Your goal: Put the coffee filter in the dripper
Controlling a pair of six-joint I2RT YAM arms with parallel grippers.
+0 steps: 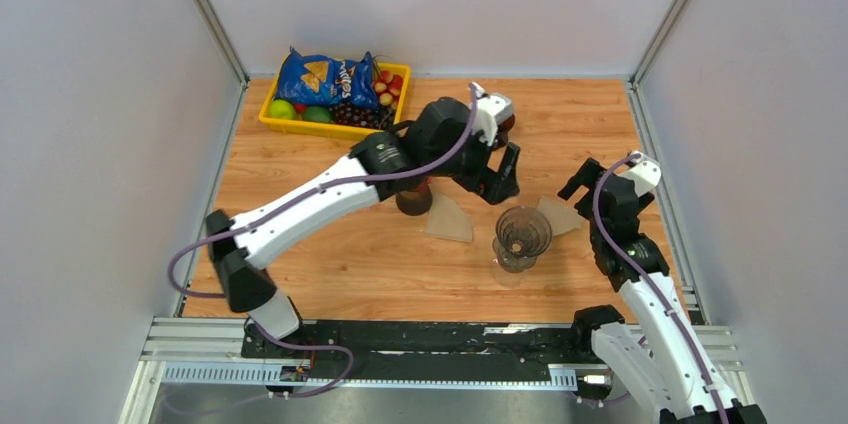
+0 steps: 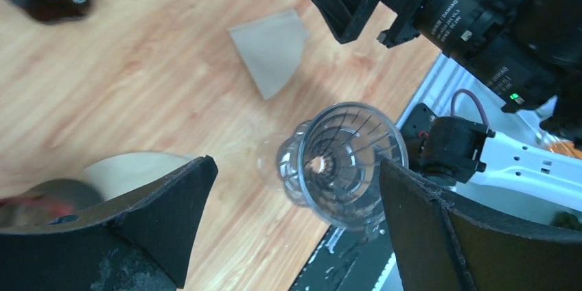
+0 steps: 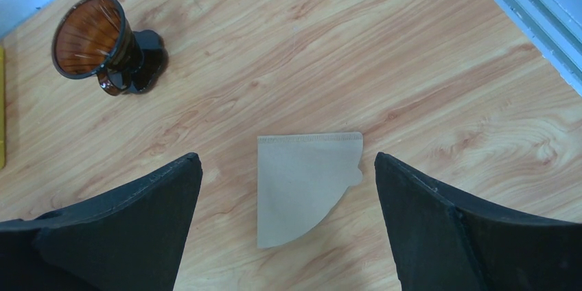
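I logged: L gripper point(image 2: 296, 164), jaws apart, empty, over clear dripper point(image 2: 346, 164); R gripper point(image 3: 286, 160), jaws apart, above coffee filter point(image 3: 302, 181) lying flat on bench point(image 3: 412, 64) nr dripper, not yet inside, positioned, I judged, for pickup.

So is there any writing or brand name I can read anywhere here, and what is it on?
"DAMIAO": white print on the right arm's black motor housing, left wrist view; the lines beneath are too small to read.
Blue snack bag in the yellow bin: lettering too blurred to read.
No other text.
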